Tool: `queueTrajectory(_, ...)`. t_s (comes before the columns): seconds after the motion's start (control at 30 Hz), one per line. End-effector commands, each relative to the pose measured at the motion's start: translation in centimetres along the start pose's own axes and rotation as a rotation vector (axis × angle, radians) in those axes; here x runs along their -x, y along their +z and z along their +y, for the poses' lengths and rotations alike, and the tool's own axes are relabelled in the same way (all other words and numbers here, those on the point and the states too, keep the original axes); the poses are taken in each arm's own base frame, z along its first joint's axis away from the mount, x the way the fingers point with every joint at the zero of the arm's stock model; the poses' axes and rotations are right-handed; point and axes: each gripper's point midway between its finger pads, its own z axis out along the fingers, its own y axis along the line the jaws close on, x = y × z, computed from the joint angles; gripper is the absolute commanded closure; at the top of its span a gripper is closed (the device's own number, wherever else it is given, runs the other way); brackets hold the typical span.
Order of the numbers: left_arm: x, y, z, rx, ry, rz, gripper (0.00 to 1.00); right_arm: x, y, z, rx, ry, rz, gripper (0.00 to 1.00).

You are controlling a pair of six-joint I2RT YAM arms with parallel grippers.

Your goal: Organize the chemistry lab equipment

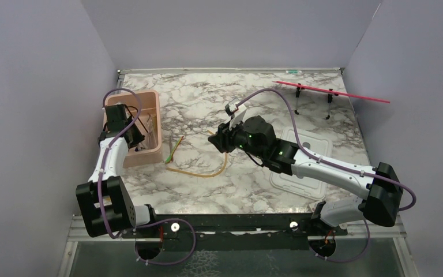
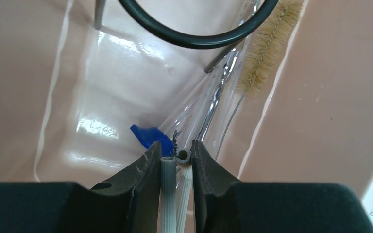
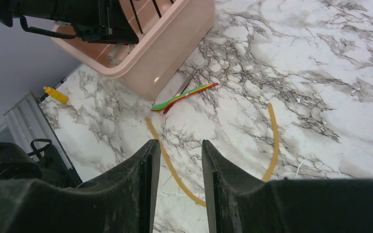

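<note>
Your two arms share one build. The left arm [image 1: 107,167], at 8 o'clock in the overhead view, and the right arm [image 1: 337,172], at 4 o'clock, each have white links between bulky black joint housings. A purple cable [image 1: 291,112] loops loosely along each arm from wrist to base. Small green lights [image 1: 278,153] glow on the right arm's black wrist block. Both bases join a black rail [image 1: 236,228] at 6 o'clock, which carries two round silver bolts [image 1: 174,227]. Seen from the wrists, the left gripper [image 2: 176,151] and right gripper [image 3: 178,145] show matte black, wedge-shaped fingers [image 3: 135,187] with scuffed, dusty faces.
</note>
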Motion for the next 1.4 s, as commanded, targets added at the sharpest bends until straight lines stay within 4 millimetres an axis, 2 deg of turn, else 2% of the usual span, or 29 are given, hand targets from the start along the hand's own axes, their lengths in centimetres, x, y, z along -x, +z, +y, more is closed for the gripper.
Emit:
queueTrajectory(0.0,2.4,-1.6,1.5,0.088,-0.020,-0.092,0.76,1.1,-0.2,0.3,0.017,0.015,-0.040,0.59)
queueTrajectory(0.07,2.5,-1.7,1.8,0.107,-0.024,-0.102,0.72,1.1,-0.2,0.3,0.018,0.016,-0.037,0.59)
queueTrajectory(0.23,2.3,-1.7,2.7,0.162,-0.038,-0.097,0.52,1.1,-0.2,0.3,0.015,0.016,-0.036,0.59)
queueTrajectory(0.37,3.1,-2.3,3.1,0.192,-0.068,-0.126,0.45,0.6,-0.1,0.1,0.008,0.017,-0.022,0.59)
queueTrajectory(0.6,5.8,-6.3,2.4,0.169,-0.092,-0.249,0.40,-0.8,0.9,0.0,0.003,0.028,0.032,0.59)
queueTrajectory(0.7,7.0,-8.5,0.3,0.058,-0.073,-0.288,0.40,-1.6,1.6,0.1,0.000,0.039,0.065,0.59)
queueTrajectory(0.83,7.6,-12.0,-4.6,-0.199,0.013,-0.320,0.40,-2.3,2.4,-0.3,-0.032,0.072,0.092,0.59)
queueTrajectory(1.0,6.9,-15.2,-10.4,-0.473,0.149,-0.307,0.40,-2.8,3.0,-2.2,-0.156,0.142,0.094,0.59)
queueTrajectory(1.03,6.6,-15.4,-11.2,-0.508,0.168,-0.299,0.40,-3.5,2.9,-3.0,-0.196,0.162,0.118,0.59)
queueTrajectory(1.13,4.9,-15.4,-14.1,-0.587,0.244,-0.254,0.46,-4.6,2.7,-4.9,-0.284,0.243,0.144,0.61)
queueTrajectory(1.23,2.6,-14.4,-16.7,-0.598,0.313,-0.186,0.53,-5.5,2.2,-6.4,-0.336,0.321,0.162,0.62)
queueTrajectory(1.37,-0.1,-11.8,-17.9,-0.537,0.367,-0.103,0.56,-6.0,1.1,-7.2,-0.367,0.363,0.155,0.63)
